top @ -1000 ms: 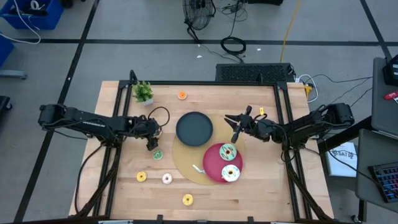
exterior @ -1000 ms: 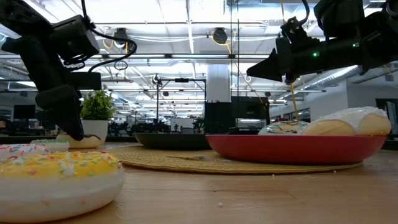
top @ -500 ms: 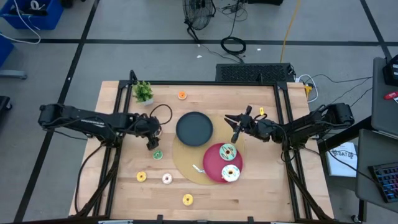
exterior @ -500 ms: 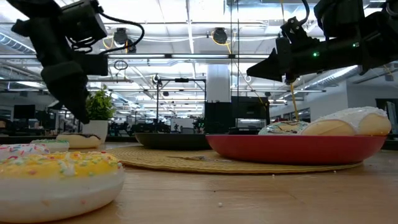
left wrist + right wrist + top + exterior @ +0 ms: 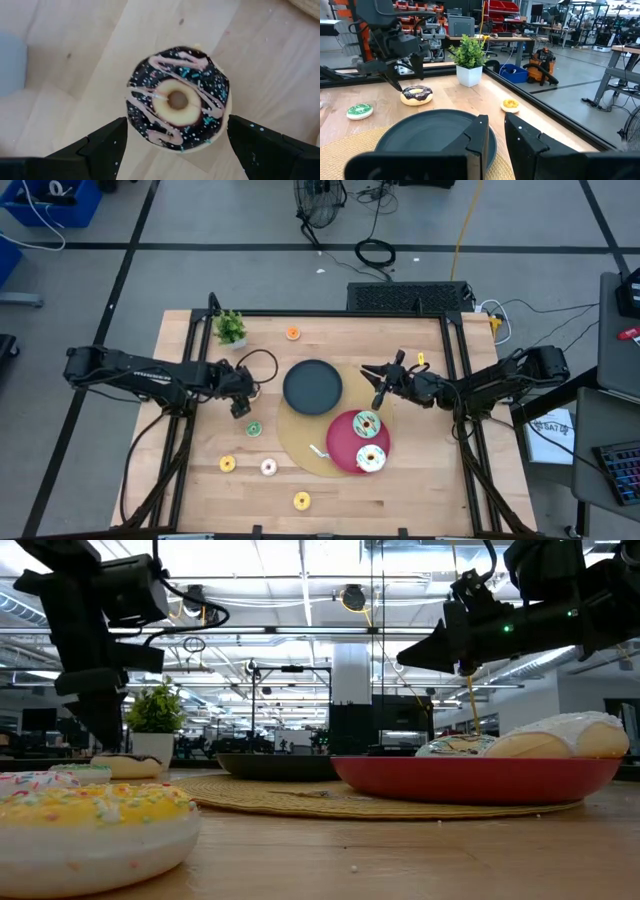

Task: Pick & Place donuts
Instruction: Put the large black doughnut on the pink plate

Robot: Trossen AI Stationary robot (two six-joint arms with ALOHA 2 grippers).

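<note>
The chocolate-brown iced ring donut with pink drizzle and sprinkles (image 5: 177, 100) lies flat on the wooden tabletop (image 5: 200, 480), near the potted plant and beside the round black plate (image 5: 312, 386). You are at the approach for a pick: the left gripper (image 5: 240, 402) hovers over that donut, its fingers (image 5: 102, 145) spread wide and straddling it without touching, holding nothing. By my reading, your next move calls for a straight descent with the ring centred between the fingers, then a close across its sides, then a carry toward a plate. Two donuts already sit on the round red plate (image 5: 338, 442), which rests on the woven mat. The right gripper (image 5: 377, 385) waits above the mat's edge beside the black plate, fingers slightly open and empty.
</note>
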